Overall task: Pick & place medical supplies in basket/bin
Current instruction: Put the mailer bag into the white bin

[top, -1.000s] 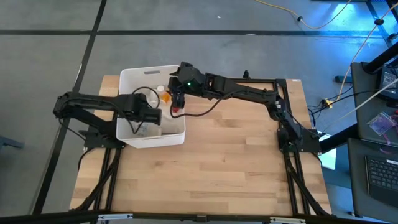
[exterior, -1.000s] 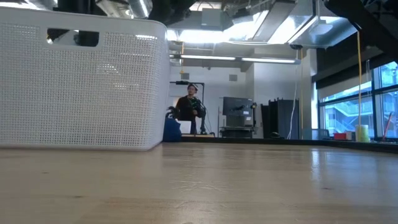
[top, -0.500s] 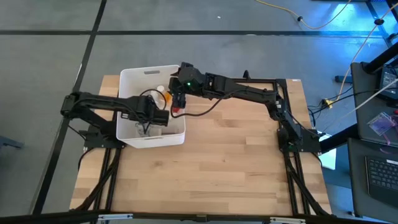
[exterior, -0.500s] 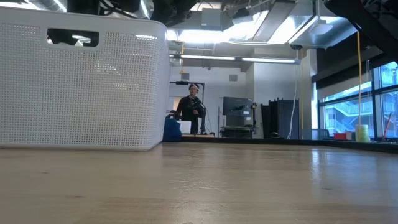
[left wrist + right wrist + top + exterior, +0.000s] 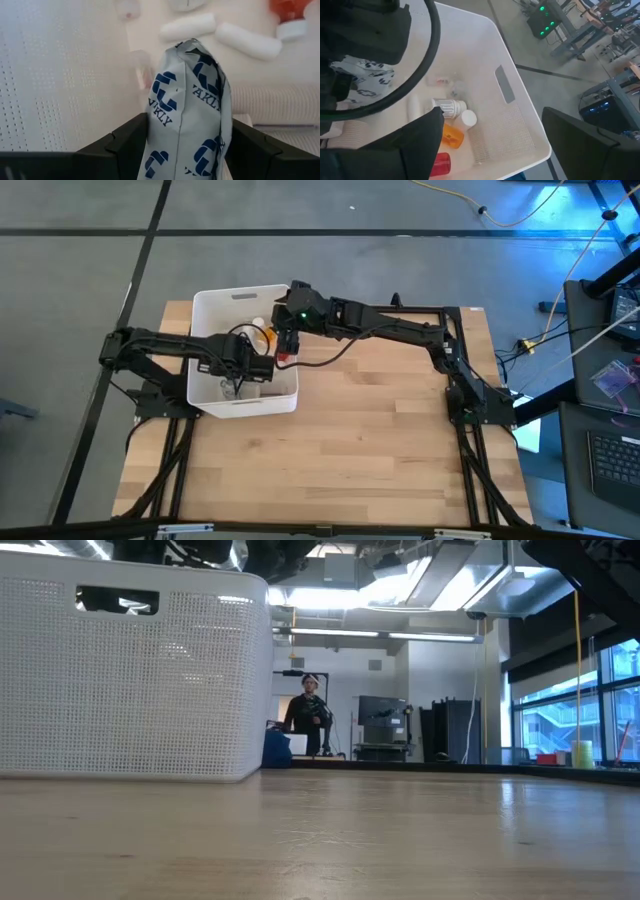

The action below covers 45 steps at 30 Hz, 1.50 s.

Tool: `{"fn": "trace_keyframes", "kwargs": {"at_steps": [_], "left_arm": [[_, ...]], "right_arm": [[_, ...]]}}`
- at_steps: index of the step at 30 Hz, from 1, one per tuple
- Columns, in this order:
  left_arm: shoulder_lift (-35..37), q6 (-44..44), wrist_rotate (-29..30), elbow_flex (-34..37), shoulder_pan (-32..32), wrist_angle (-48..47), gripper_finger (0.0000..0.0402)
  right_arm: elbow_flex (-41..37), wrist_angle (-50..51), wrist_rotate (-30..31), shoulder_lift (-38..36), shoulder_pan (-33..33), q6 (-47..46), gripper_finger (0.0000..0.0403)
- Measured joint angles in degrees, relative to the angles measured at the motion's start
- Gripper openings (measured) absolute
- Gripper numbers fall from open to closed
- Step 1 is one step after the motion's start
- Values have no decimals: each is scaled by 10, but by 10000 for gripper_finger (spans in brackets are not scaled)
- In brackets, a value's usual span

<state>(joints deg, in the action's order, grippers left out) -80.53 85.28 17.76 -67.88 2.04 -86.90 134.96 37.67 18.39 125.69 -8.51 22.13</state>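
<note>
The white bin (image 5: 215, 305) stands on the table's far left part; the low view shows its perforated wall (image 5: 130, 680). My left gripper (image 5: 238, 387) reaches down inside it, shut on a white packet with blue logos (image 5: 187, 115). On the bin's floor lie two white tubes (image 5: 187, 27), an orange bottle (image 5: 451, 136), a red bottle (image 5: 440, 164), a white bottle (image 5: 449, 106) and a beige roll (image 5: 272, 102). My right gripper (image 5: 283, 345) hangs open over the bin's right rim, with nothing between its fingers. My left gripper pinches the packet between its two fingers, one on each side (image 5: 150, 132). The fingers come from above, pointing steeply down into the bin. The packet's free end (image 5: 192, 50) sticks out past the fingertips toward the bin's floor; whether it touches the floor I cannot tell.
Bare wooden table (image 5: 380, 440) spreads to the right of and nearer than the bin. A black cable (image 5: 427, 55) loops from the left arm over the bin. A person (image 5: 308, 720) stands far back in the room.
My left gripper has gone a little toward the table's right edge and down, deeper into the bin, keeping the packet in its hold.
</note>
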Motion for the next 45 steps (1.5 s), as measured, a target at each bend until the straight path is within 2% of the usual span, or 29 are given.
{"fn": "trace_keyframes", "kwargs": {"at_steps": [6, 14, 21, 28, 37, 45], "left_arm": [[0, -16, -10, 0, 0, 16, 232], [0, -8, 6, 0, 0, 35, 267], [0, -45, 3, 0, 0, 34, 267], [0, -45, 5, 0, 0, 34, 269], [0, -65, -40, 0, 4, 60, 307], [0, -76, -42, -45, 7, 58, 312]], "right_arm": [[0, 0, 0, 0, 0, 0, 336], [0, 0, 0, 0, 0, 0, 336], [0, 0, 0, 0, 0, 0, 336], [0, 0, 0, 0, 0, 0, 336], [0, 0, 0, 0, 1, 0, 336], [0, 0, 0, 0, 0, 5, 336]]}}
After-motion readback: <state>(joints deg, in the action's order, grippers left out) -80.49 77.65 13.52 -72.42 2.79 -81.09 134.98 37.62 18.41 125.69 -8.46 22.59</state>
